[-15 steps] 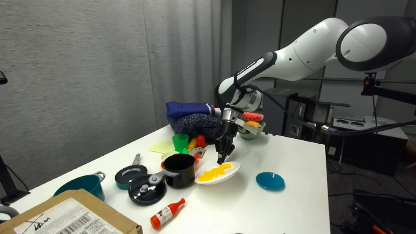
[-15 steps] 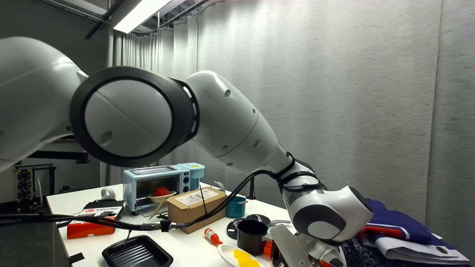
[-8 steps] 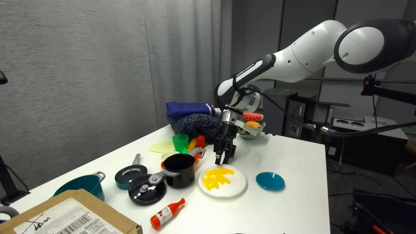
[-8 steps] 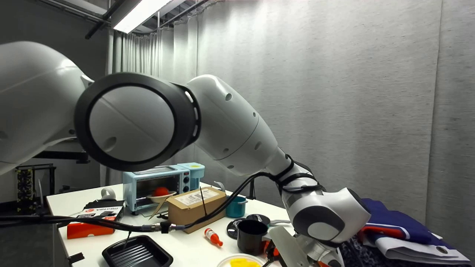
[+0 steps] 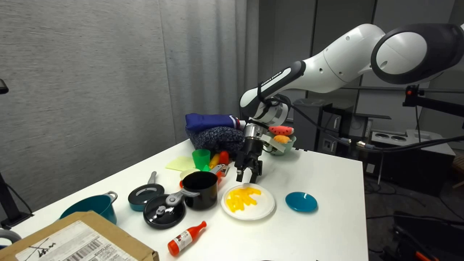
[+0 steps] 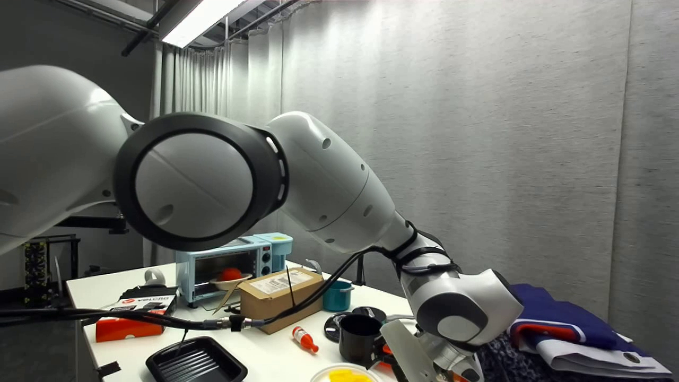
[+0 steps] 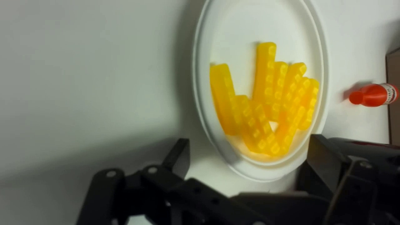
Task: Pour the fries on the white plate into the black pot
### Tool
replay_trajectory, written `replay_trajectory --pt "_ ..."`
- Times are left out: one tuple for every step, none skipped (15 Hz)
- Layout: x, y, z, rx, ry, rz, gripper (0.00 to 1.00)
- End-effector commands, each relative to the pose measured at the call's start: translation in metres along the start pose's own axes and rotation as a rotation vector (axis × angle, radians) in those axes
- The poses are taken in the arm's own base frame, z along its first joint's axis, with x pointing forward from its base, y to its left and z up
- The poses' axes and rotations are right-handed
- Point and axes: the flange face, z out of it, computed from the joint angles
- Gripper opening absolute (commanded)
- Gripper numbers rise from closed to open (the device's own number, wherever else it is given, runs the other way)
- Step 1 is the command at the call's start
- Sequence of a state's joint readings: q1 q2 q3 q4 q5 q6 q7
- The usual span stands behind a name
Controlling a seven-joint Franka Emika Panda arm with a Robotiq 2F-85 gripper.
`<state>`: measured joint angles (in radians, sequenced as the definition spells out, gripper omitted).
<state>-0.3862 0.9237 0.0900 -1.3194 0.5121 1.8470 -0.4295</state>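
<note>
A tall gray curtain hangs beyond a wide white table set with toy kitchen things. A white robot arm with dark joints reaches across it and bends downward at the wrist. In an exterior view, a pale blue toaster oven stands toward one end of the table, with a brown cardboard box near it. A dark blue bundle lies on top of a speckled cushion by the table's edge.

At the end of the arm, a black gripper points down. Its two fingers are spread well apart; in the wrist view, part of the rim of a round white plate shows between them. Whether either finger touches the rim, I cannot tell. The plate lies flat on the table, just beside a round black pot that stands upright, its wide mouth facing up.

On the plate's other side is a smaller teal dish. A green cup stands behind the pot, and a red bottle with a white label lies on its side nearby. Smallest are the bright yellow fries, heaped loosely on the plate toward the gripper, some crossing over others.
</note>
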Motion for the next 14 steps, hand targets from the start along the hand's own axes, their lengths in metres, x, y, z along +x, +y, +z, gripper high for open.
replay_trajectory --pt "0.001 0.009 -0.008 0.032 -0.043 -0.010 1.00" --pt "0.000 0.008 -0.010 0.043 -0.051 -0.011 1.00" --pt "-0.001 0.008 -0.012 0.064 -0.058 -0.012 1.00" --pt "-0.002 0.006 -0.015 0.071 -0.052 -0.003 1.00" --pt "-0.003 0.005 -0.017 0.072 -0.049 -0.003 1.00" --pt "0.002 -0.002 -0.010 0.061 -0.030 0.001 1.00" --pt "0.003 -0.005 -0.006 0.064 -0.020 -0.001 1.00" --pt "0.004 -0.008 -0.002 0.069 -0.023 -0.003 1.00" --pt "0.005 -0.011 0.002 0.082 -0.028 -0.006 1.00" --pt "0.006 -0.014 0.006 0.092 -0.032 -0.010 1.00" --pt "0.007 -0.018 0.010 0.088 -0.037 -0.011 1.00" --pt "0.000 -0.008 -0.003 0.073 -0.042 -0.016 1.00" --pt "-0.001 -0.005 -0.004 0.067 -0.048 -0.018 1.00" --pt "-0.003 -0.001 -0.006 0.054 -0.052 -0.015 1.00"
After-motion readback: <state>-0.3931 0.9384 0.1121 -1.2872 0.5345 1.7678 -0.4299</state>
